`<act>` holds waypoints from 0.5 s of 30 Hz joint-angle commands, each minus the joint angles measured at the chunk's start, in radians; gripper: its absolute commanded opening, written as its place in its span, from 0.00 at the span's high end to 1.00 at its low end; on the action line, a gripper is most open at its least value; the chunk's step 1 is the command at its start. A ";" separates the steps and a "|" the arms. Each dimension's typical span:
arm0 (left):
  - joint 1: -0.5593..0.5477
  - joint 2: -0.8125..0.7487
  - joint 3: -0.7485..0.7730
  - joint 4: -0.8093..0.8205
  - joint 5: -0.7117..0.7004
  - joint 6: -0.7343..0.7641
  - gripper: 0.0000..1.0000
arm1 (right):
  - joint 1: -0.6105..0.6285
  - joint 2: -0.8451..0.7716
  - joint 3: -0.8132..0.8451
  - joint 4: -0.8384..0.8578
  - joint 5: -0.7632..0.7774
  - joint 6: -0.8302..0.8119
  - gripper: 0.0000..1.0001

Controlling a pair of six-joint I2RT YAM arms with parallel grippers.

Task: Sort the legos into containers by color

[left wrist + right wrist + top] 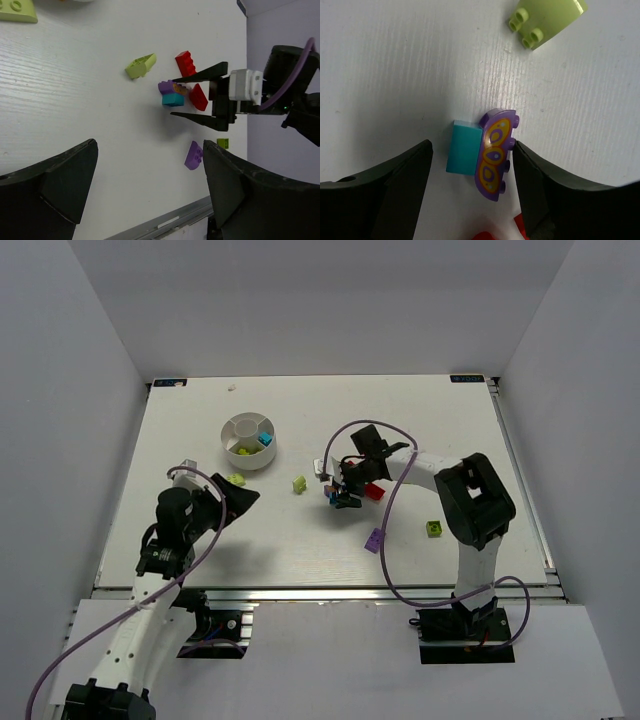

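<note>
Right wrist cam: right gripper hangs over a touching pair, cyan brick + purple brick. Jaws are apart, one each side, neither pad on plastic yet. Prob. lined up so one squeeze takes both, since they sit too tight to split cleanly.

Purple brick is curved, w/ studs along one edge and an orange-yellow print on top; the cyan one is plain and smooth.

The pair lies mid table, right of the white dish, w/ red bricks just beside and a lime wedge near.

Left gripper has jaws wide apart, nothing between, moving at near-left, prob. keeping clear.

The dish holds a cyan bit + a lime bit, seemingly in separate wedges.
</note>
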 commanded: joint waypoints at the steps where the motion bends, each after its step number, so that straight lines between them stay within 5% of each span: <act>1: -0.006 0.005 -0.028 0.087 0.056 -0.045 0.06 | -0.001 0.015 0.023 0.009 0.015 0.008 0.31; 7: -0.006 0.052 -0.094 0.239 0.136 -0.115 0.11 | -0.003 0.001 0.018 0.003 -0.002 0.000 0.47; 15: -0.051 0.173 -0.099 0.390 0.196 -0.121 0.15 | -0.001 -0.108 0.004 0.000 -0.116 0.043 0.88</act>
